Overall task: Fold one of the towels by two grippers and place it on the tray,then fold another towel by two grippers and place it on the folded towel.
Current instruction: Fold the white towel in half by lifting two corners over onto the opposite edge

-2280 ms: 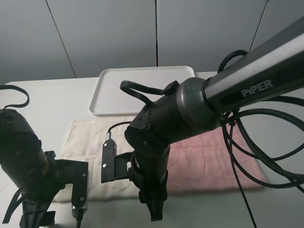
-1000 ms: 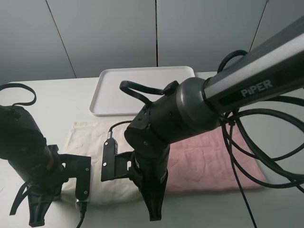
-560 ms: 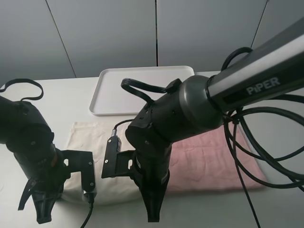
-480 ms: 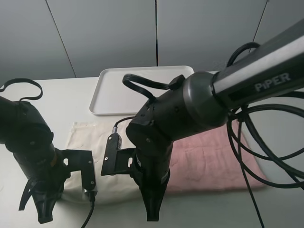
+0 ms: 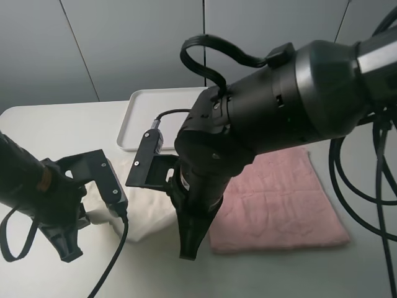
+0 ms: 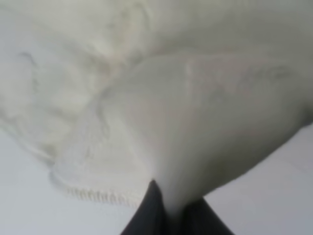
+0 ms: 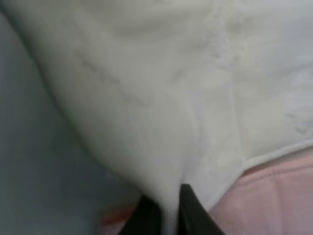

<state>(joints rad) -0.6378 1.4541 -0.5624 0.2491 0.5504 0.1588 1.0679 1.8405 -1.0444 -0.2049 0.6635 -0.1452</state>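
The cream towel [image 5: 146, 220] lies bunched between my two arms, its near edge lifted off the table. My left gripper [image 5: 68, 251] is shut on one near corner; the left wrist view shows the cream towel [image 6: 195, 112] fanning out from the black fingertips of the left gripper [image 6: 171, 218]. My right gripper [image 5: 188, 251] is shut on the other near corner, where the cream towel [image 7: 146, 98] runs into the right gripper [image 7: 168, 220]. The pink towel [image 5: 279, 198] lies flat on the right, and its edge [image 7: 274, 196] shows beside the cream one. The white tray [image 5: 133, 127] sits behind.
Black cables [image 5: 366, 186] loop over the table at the right. A thin cable [image 5: 118, 248] trails from the left arm across the near table. Grey wall panels stand behind the tray.
Both arms have risen and swung back toward the tray, carrying the cream towel's near edge up with them. The towel has gone from flat to bunched.
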